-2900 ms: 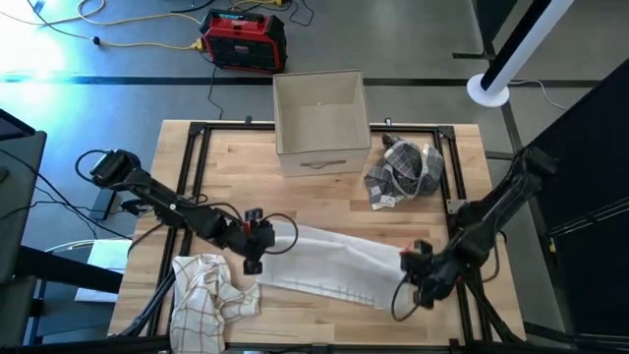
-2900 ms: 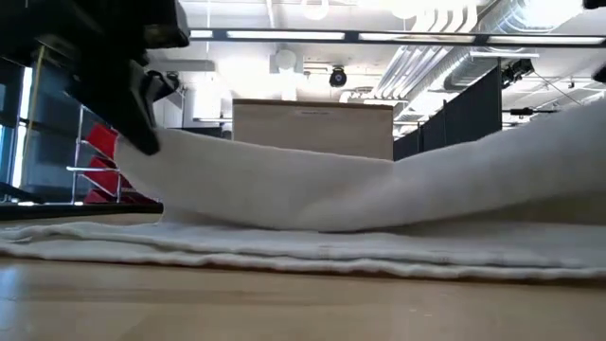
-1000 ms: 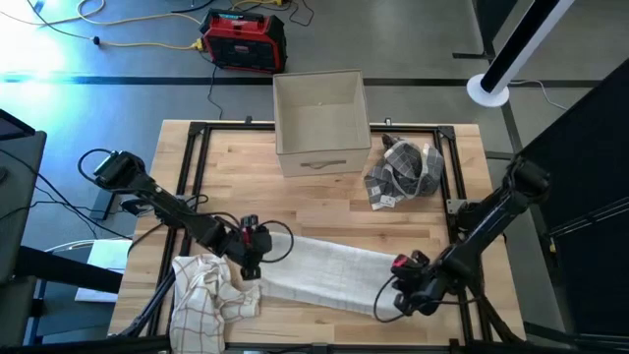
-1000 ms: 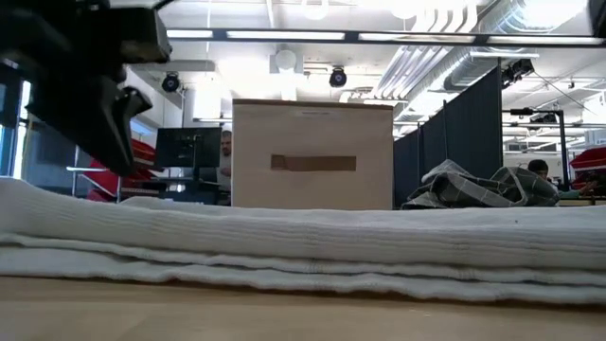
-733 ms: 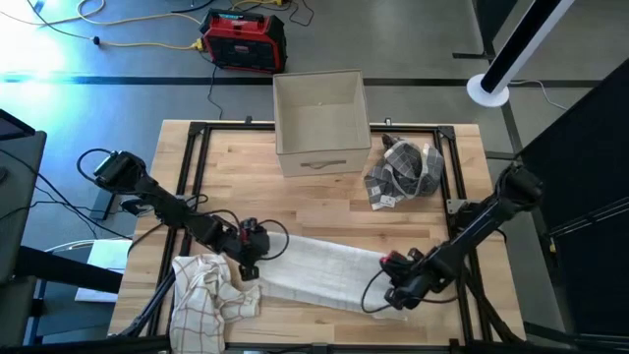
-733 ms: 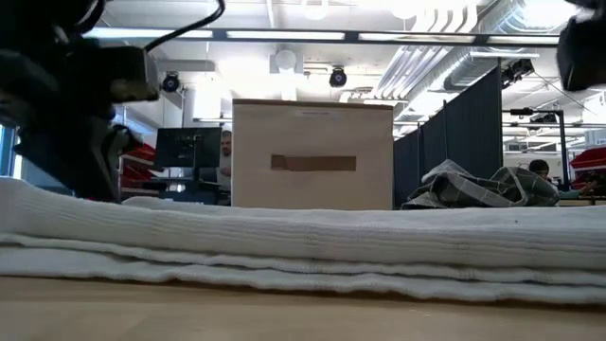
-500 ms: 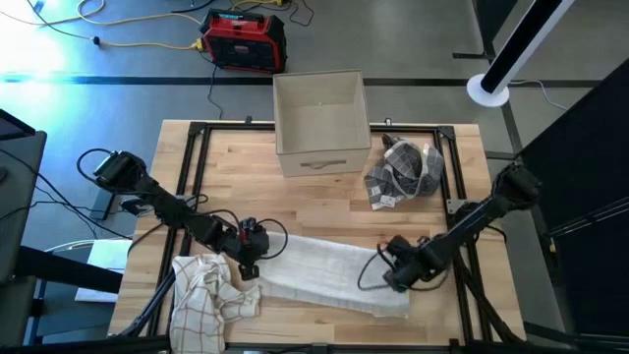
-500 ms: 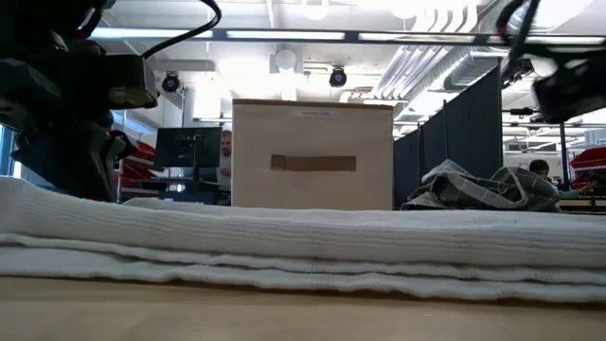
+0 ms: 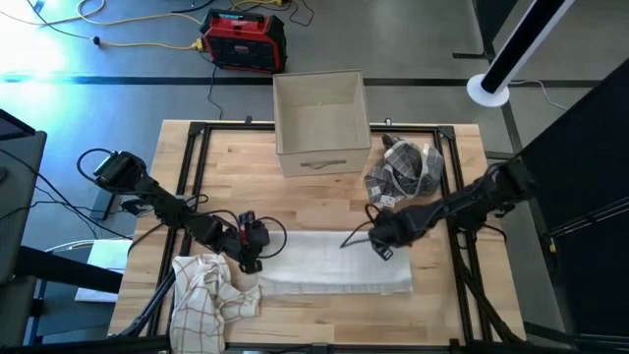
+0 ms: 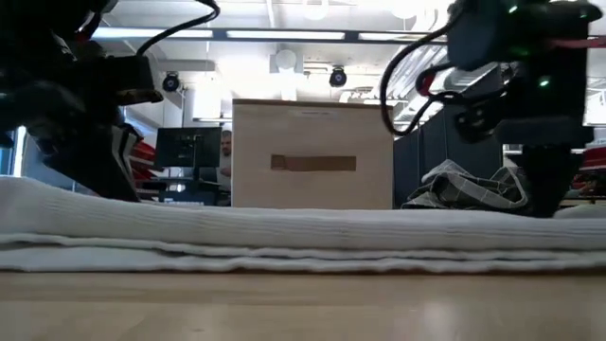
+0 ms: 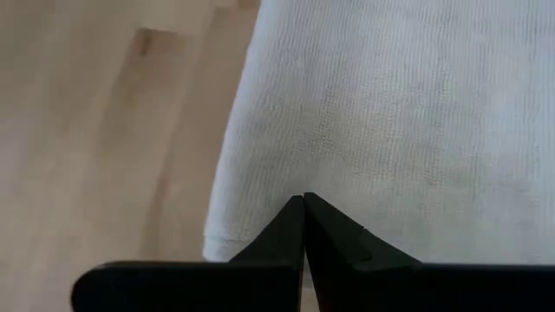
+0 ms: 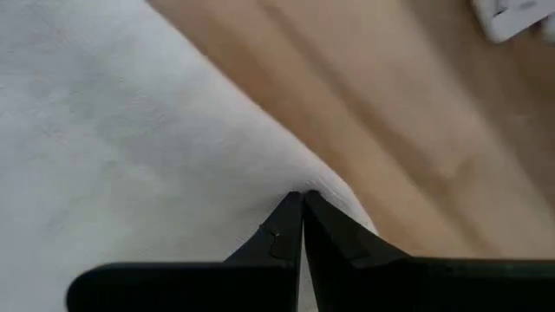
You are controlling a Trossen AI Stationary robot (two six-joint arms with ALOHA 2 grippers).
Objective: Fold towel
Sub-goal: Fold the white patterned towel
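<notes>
Left arm is extended from the left edge inward, left gripper (image 9: 252,243) held low, fingers pressed together. Right arm is stretched from the right edge toward centre, right gripper (image 9: 378,236) low, fingers likewise closed.

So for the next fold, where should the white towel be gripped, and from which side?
Judging by its pose, grip the white towel at a short end, coming in from beyond that end. It lies flat as a long strip, and the left gripper and right gripper already sit over the ends.
</notes>
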